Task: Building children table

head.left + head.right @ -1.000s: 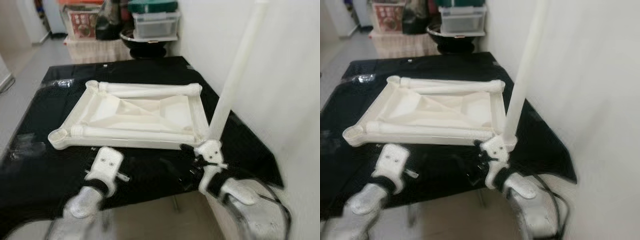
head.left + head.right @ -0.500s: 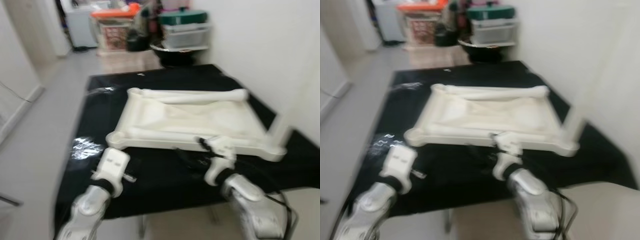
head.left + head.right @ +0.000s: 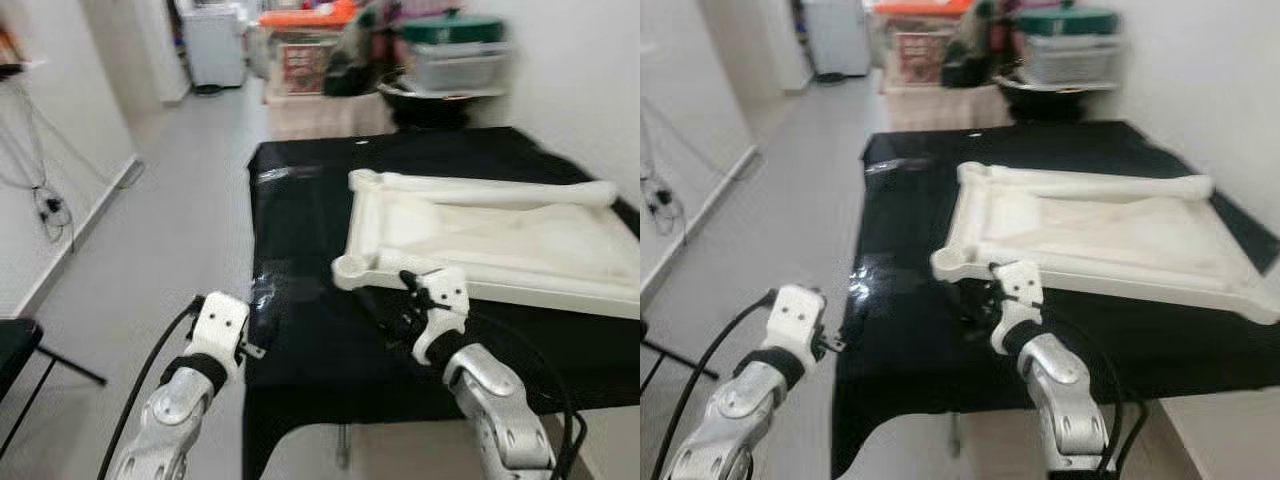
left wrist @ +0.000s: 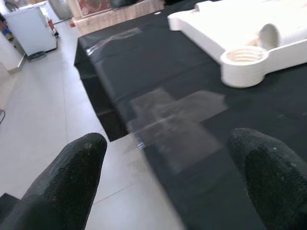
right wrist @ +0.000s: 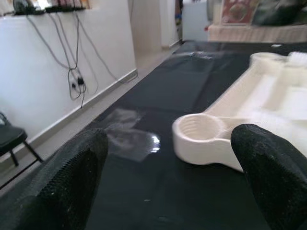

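The white children's table top (image 3: 500, 240) lies upside down on a black cloth (image 3: 300, 200). A white leg tube (image 3: 500, 188) rests along its far edge. Its near left corner has an empty round socket (image 3: 350, 270), which the right wrist view shows close up as a threaded socket (image 5: 199, 132). My right gripper (image 3: 395, 300) hovers open just in front of that corner, holding nothing. My left gripper (image 4: 168, 141) is open over the cloth's left edge and the floor, apart from the table top.
Grey floor (image 3: 150, 200) runs along the left of the cloth. A black chair (image 3: 15, 350) and wall cables (image 3: 45, 205) are at the left. A white appliance (image 3: 215, 45), storage bins (image 3: 455, 60) and a dark bowl stand at the back.
The whole view has swung left. The upright white leg at the near right corner has left the picture. My right gripper went from that corner to the near left socket.
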`<state>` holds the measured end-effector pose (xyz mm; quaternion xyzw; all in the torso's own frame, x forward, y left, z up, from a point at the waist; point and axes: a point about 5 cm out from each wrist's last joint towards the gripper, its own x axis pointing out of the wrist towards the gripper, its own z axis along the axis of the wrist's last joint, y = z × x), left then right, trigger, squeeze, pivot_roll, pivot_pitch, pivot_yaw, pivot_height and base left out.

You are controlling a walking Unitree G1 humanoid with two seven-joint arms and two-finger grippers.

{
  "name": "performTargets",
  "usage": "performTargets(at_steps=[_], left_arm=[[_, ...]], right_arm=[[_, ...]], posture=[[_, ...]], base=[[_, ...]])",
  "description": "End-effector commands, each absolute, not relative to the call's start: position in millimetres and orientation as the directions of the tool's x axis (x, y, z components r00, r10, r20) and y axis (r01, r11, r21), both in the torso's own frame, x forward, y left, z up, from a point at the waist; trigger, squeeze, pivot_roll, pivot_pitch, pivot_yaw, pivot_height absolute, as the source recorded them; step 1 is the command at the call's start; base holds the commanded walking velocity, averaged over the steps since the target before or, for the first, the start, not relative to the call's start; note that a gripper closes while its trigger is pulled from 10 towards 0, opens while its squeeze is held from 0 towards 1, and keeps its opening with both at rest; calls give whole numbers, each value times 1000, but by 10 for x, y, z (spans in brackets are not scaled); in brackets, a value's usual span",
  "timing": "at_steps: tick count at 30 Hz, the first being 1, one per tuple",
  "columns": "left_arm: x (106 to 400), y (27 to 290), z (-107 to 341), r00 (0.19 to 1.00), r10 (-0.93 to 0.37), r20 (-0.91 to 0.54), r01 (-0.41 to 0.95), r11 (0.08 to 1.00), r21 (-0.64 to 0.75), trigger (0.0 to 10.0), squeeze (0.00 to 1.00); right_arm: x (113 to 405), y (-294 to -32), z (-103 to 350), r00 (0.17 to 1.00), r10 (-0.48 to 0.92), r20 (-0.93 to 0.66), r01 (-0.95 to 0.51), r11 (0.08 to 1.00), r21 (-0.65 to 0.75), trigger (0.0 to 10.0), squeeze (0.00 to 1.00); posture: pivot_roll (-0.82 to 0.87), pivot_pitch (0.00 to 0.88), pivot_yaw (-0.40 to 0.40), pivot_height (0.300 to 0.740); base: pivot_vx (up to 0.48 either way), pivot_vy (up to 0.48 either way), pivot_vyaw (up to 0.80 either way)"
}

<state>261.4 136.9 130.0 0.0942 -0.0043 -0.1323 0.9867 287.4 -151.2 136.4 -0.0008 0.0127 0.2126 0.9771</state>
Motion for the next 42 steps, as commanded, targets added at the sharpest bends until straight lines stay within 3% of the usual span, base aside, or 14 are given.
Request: performTargets(at_steps=[1,42], left_arm=[[2622,1359,1305,965,-260,-5,257,949,182,10000,0],[2657,1355,1316,961,-276,16,270,950,156,10000,0]], right_arm=[[2900,-1509,1387,908,420,-9,-420,908,5,10000,0],[2940,-1513,1356,905,426,-8,-425,904,36,10000,0]], posture=[[-28,20,-35,740],[-34,19,-25,740]], base=[[0,0,0],[0,0,0]])
